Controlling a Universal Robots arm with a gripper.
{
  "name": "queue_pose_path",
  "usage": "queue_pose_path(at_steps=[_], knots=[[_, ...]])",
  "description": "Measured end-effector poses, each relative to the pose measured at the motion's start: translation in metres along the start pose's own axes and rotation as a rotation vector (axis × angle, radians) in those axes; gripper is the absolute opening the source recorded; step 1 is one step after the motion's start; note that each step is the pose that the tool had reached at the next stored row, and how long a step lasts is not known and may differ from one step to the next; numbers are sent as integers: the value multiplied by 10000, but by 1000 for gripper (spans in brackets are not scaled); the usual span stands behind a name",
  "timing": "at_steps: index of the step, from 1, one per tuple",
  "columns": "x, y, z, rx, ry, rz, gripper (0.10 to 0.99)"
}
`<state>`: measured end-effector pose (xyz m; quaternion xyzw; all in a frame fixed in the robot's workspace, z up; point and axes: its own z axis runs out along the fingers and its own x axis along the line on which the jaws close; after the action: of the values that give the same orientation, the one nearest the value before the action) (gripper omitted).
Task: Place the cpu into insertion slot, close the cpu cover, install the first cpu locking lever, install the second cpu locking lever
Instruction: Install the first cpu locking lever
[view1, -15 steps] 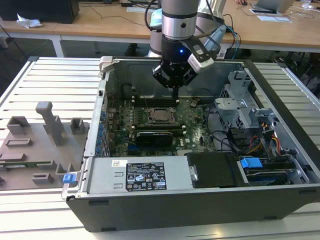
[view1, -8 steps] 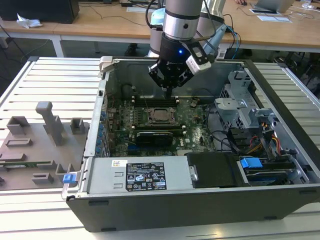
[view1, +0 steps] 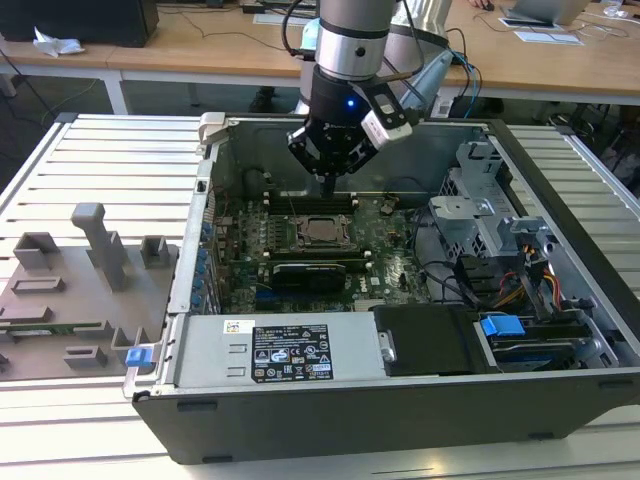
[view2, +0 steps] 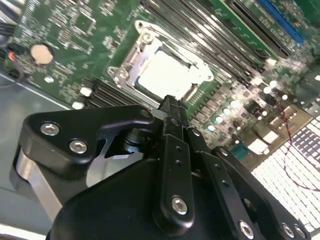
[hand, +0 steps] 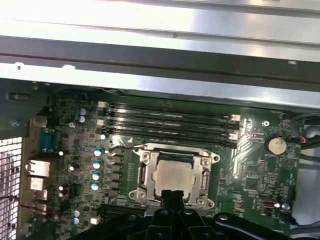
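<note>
In the exterior view, the pincer (view1: 327, 186) hangs at the centre top of the frame inside the open computer case (view1: 560, 400). Its fingers are pressed together on nothing, the tip just above the green motherboard (view1: 395, 262). Right below it the cpu (view1: 323, 230) lies in the insertion slot (view1: 305, 222). A black label (view1: 290, 350) with dense print sits on the grey box at the lower centre; its writing cannot be read. The case stands on a slatted surface (view1: 100, 150).

In the second wrist view, the closed pincer (view2: 171, 104) points at the near edge of the cpu (view2: 162, 75). The cpu cover (view2: 131, 62) frames the chip in the upper middle.

In the first wrist view, the pincer (hand: 173, 196) rises from the bottom centre. Its tip is beside the cpu (hand: 174, 176), whose faint top marking is unreadable. The cpu cover (hand: 145, 172) lies flat around the chip.
</note>
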<state>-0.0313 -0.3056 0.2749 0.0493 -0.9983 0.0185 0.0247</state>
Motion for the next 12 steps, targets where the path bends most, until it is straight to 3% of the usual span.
queue_pose_path(at_steps=[6,12], knots=[[264,27,13,2,-38,2,106],[356,36,18,2,-39,2,106]])
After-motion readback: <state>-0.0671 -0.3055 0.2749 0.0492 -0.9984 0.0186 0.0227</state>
